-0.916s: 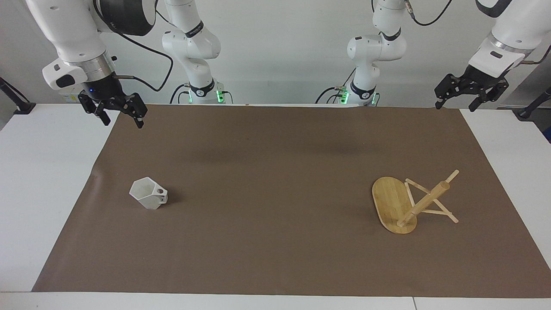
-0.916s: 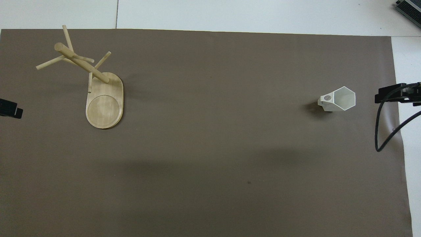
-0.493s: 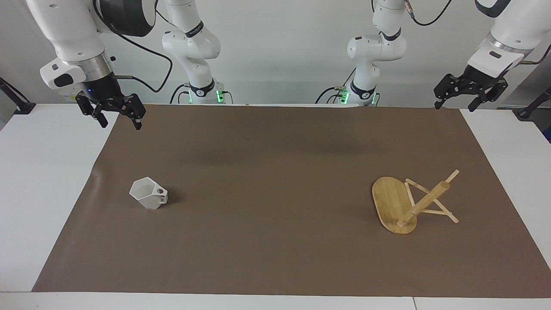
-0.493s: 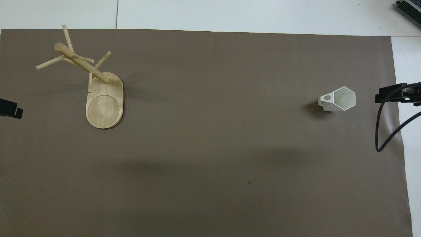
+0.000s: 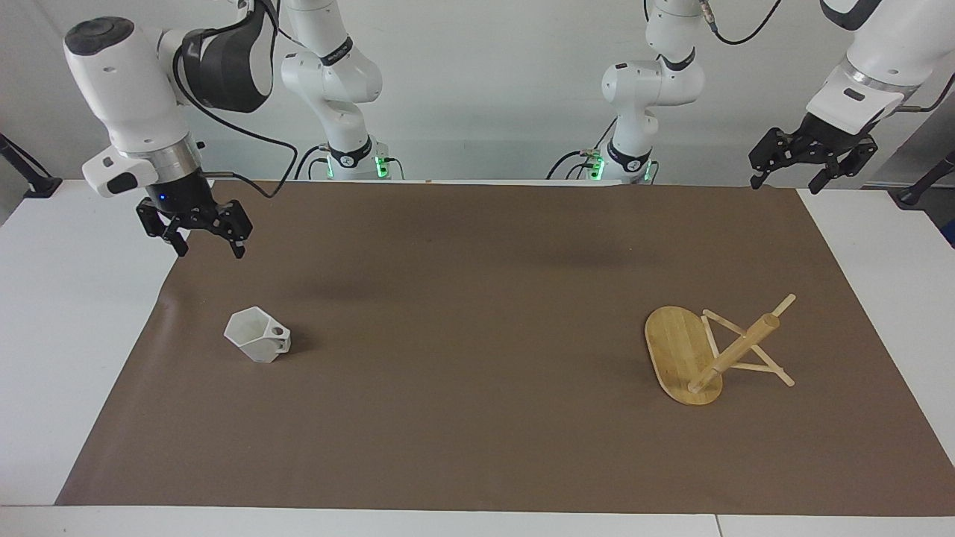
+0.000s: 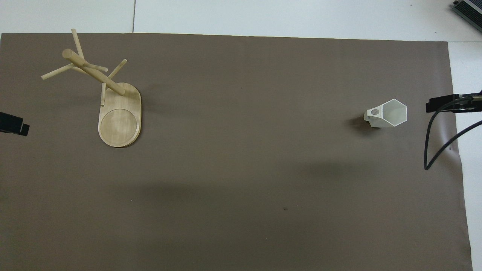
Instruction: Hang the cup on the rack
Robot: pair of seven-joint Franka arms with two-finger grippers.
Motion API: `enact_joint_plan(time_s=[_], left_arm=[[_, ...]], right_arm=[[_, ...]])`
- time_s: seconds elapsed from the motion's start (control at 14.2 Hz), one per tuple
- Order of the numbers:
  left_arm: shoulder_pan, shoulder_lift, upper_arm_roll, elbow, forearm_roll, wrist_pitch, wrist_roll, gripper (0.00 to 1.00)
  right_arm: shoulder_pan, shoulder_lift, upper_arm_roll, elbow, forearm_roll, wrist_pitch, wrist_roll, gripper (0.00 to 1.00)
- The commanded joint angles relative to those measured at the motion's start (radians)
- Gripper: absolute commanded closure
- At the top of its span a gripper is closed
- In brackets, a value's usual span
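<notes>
The white faceted cup (image 5: 257, 337) stands upright on the brown mat toward the right arm's end of the table, its handle hole (image 6: 374, 111) turned toward the table's middle. The bamboo rack (image 5: 683, 354) stands on its oval base toward the left arm's end, and its post and pegs (image 6: 92, 71) are bare. My right gripper (image 5: 208, 247) is open and empty, raised over the mat's edge and apart from the cup. Its black tip shows in the overhead view (image 6: 442, 105). My left gripper (image 5: 787, 183) is open and empty, waiting high over its end of the table.
The brown mat (image 5: 477, 418) covers most of the white table (image 5: 67, 313). A black cable (image 6: 429, 150) hangs from the right arm over the mat's edge. A black part of the left hand (image 6: 13, 127) shows at the overhead view's edge.
My right gripper has come down and moved out over the mat's edge, closer to the cup. My left gripper has hardly moved. The cup and the rack have not moved.
</notes>
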Motion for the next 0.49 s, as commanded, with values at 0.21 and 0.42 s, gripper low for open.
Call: enact_joint_plan(time_s=[0.21,0.42], left_arm=[[0.003,-0.014,0.006,-0.016,-0.003,0.001,0.001,0.0],[0.003,-0.014,0.006,-0.016,-0.003,-0.002,0.007,0.0]], right_arm=[[-0.059,0.09,0.005,-0.116,0.017,0.226,-0.057,0.0],[-0.071,0.131,0.003,-0.179,0.017,0.357,-0.057,0.0]])
